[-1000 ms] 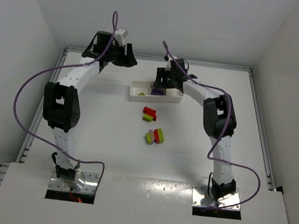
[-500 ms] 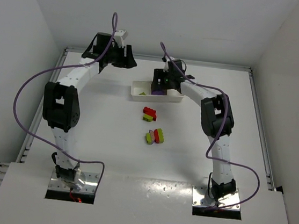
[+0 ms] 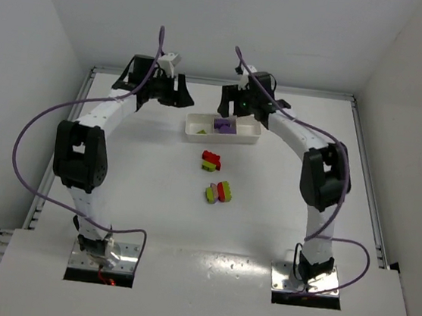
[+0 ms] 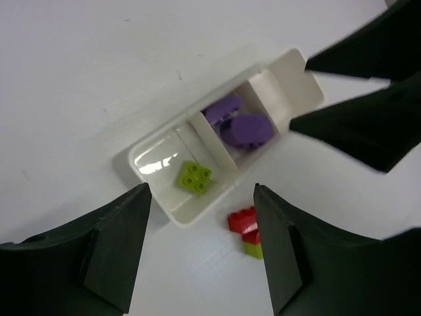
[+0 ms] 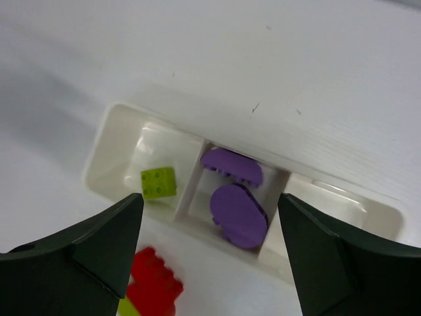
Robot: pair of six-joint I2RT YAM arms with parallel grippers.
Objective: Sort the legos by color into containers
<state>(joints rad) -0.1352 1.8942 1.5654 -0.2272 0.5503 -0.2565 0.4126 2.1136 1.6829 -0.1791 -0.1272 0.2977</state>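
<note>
A: So, starting at the left: where's the left gripper (image 3: 174, 94)?
B: Up off the table (image 3: 139, 188), just beside the left end of the tray (image 4: 297, 80). Its jaws stand roughly half apart with nothing between them.
A: And inside the tray?
B: One green brick (image 4: 194, 176) lies in the left compartment. Two purple pieces (image 4: 245, 130) are in the middle one, touching each other. The right compartment (image 5: 339, 196) looks bare.
A: The right gripper (image 3: 242, 114)?
B: It hangs over the tray's middle, jaws spread wide, holding nothing.
A: What's left to sort?
B: Two small clumps on the table, towards the arm bases. The first clump (image 3: 211, 160) is a red brick touching a green one. The second clump (image 3: 218, 192) has green and red side by side, with a paler bit between them too small to name.
A: What worries you?
B: The mixed clumps, mainly. I can't tell whether the bricks are snapped together. If they are, a pinch on the red would carry green into the wrong compartment. The bricks are also tiny against those fingers, so an off-centre close could flick one away. And both grippers sit near each other at the tray, so if they reach together they could knock one another or shove the tray
</note>
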